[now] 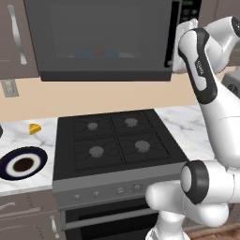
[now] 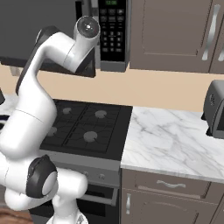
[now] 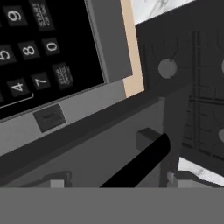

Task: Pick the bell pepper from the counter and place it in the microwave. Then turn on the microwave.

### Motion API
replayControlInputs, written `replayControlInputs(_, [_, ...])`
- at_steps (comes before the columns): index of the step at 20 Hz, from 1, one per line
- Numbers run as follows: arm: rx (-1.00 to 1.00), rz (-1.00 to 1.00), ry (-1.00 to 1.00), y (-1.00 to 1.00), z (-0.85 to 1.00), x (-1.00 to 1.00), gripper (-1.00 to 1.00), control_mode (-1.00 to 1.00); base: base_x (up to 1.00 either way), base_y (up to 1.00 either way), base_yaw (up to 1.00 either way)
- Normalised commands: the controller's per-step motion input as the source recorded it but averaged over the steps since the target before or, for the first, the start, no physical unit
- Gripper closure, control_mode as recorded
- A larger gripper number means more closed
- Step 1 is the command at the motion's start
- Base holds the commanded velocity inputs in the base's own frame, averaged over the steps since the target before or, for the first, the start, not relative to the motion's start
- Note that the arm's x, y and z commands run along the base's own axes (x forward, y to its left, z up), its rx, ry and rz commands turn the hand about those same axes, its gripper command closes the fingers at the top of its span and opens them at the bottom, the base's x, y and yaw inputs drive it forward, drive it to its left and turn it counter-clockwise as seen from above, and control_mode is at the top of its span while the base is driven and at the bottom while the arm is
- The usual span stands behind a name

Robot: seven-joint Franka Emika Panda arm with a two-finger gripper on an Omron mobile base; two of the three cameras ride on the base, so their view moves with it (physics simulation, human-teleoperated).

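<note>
The claw sits up at the microwave's (image 1: 101, 40) lower right corner, just beside the black keypad panel (image 3: 35, 48). Its jaws stand wide with nothing between them. The microwave door is slightly ajar, and a small red lump, apparently the bell pepper (image 1: 98, 50), shows dimly through the glass on the turntable. Below lies the black stovetop (image 1: 117, 140). A dark-rimmed plate (image 1: 22, 163) and yellow wedge (image 1: 34, 128) rest on the counter (image 2: 175, 140) at the stovetop's left edge.

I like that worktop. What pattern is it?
The counter is white marble with grey veins, clearest in the right base view.
</note>
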Motion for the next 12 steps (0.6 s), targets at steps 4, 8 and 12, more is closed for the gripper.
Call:
replayControlInputs(4, [0.05,-0.07,0.00,0.10,-0.08,0.43,-1.00,-1.00,0.00,0.00,0.00])
replayControlInputs(8, [0.06,-0.09,-0.01,0.13,-0.11,0.42,-1.00,-1.00,0.00,0.00,0.00])
replayControlInputs(12, [0.06,-0.11,-0.06,0.14,-0.12,0.42,-1.00,-1.00,0.00,0.00,0.00])
